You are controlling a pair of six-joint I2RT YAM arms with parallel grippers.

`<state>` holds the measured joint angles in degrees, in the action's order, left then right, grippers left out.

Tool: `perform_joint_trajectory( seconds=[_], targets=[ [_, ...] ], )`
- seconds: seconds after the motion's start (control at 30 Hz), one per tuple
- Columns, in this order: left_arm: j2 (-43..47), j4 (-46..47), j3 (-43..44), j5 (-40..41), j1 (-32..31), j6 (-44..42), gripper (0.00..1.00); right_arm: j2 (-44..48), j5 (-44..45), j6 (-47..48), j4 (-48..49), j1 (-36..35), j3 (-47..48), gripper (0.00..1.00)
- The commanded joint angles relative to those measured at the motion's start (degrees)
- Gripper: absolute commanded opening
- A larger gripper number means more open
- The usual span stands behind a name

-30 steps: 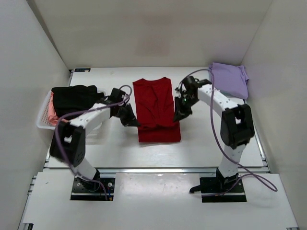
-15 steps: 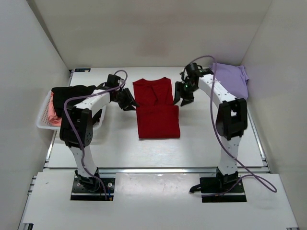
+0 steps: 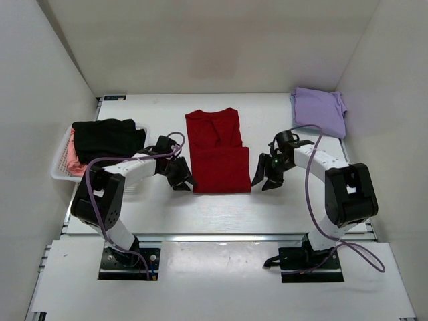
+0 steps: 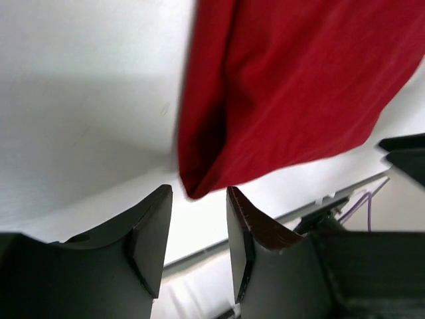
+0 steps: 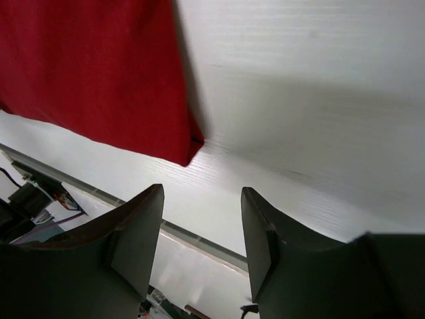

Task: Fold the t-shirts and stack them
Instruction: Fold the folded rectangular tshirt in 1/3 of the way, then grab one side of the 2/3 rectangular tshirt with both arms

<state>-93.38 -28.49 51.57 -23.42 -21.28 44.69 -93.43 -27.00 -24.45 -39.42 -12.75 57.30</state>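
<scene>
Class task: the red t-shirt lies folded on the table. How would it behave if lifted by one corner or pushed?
Probably floppy: the red t-shirt lies in flat, soft layers, so a lifted corner would likely sag and undo the fold. Likely light, being thin cloth. Pushed across the smooth table, it may bunch rather than slide.

**A:** What kind of place are we looking at?

**B:** It's looking like a robot lab cell. Plain white panels [image 3: 47, 100] are boxing in a white table [image 3: 221, 214] on three sides.

**A:** What else is pointing that way?

**B:** The left arm [image 3: 100, 200] and right arm [image 3: 348, 194] are sitting bolted on black base plates [image 3: 127, 259] at the near edge. Purple cables [image 3: 361, 245] are trailing loose. An aluminium rail [image 3: 221, 236] is running along the front.
</scene>
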Motion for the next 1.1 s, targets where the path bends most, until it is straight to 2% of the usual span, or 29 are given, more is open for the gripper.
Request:
perform_joint_trajectory(
  seconds=[0.0, 0.3, 0.33, 0.37, 0.4, 0.43, 0.57, 0.73, 0.87, 0.93, 1.07],
  targets=[
    [0.5, 6.9, 0.1, 2.7, -1.7, 2.2, 0.49, -0.7, -2.0, -3.4, 7.4, -2.4, -0.4, 0.48],
    [-2.7, 13.3, -2.7, 5.5, -5.4, 6.5, 0.5, -7.2, -0.3, -5.3, 11.8, -7.6, -0.9, 0.46],
    [-2.9, 13.8, -3.1, 5.8, -5.8, 6.6, 0.4, -8.3, -0.4, -4.8, 11.7, -7.6, -0.4, 0.41],
    [-3.0, 14.3, -3.8, 5.0, -5.9, 6.6, 0.16, -8.8, -0.8, -4.1, 11.2, -7.6, 0.0, 0.11],
    [-2.9, 14.7, -4.0, 5.0, -6.1, 6.4, 0.07, -8.9, -1.0, -3.9, 10.8, -7.5, 0.3, 0.0],
    [-3.0, 14.0, -4.5, 4.6, -5.7, 6.5, 0.0, -8.7, -1.0, -3.5, 10.0, -7.5, 0.4, 0.0],
    [3.3, 10.5, -6.7, 4.1, -5.6, 5.3, 0.0, -3.2, 1.1, -1.3, 3.4, -8.8, 3.0, 0.0],
    [18.0, 4.2, -12.8, 4.3, -6.1, 6.2, 0.0, 5.8, 0.5, 0.6, -2.8, -11.8, 2.2, 0.0],
    [28.7, 2.1, -19.2, 4.7, -7.6, 10.2, 0.0, 11.2, -2.3, -2.3, -2.7, -14.8, -3.7, 0.0],
    [31.8, 3.0, -25.0, 4.4, -8.2, 13.0, 0.0, 13.9, -3.7, -3.6, -1.1, -16.5, -7.9, 0.0],
    [37.6, 3.8, -30.6, 2.6, -10.2, 17.2, 0.0, 17.5, -6.3, -5.6, -1.9, -19.1, -14.9, 0.0]
  ],
)
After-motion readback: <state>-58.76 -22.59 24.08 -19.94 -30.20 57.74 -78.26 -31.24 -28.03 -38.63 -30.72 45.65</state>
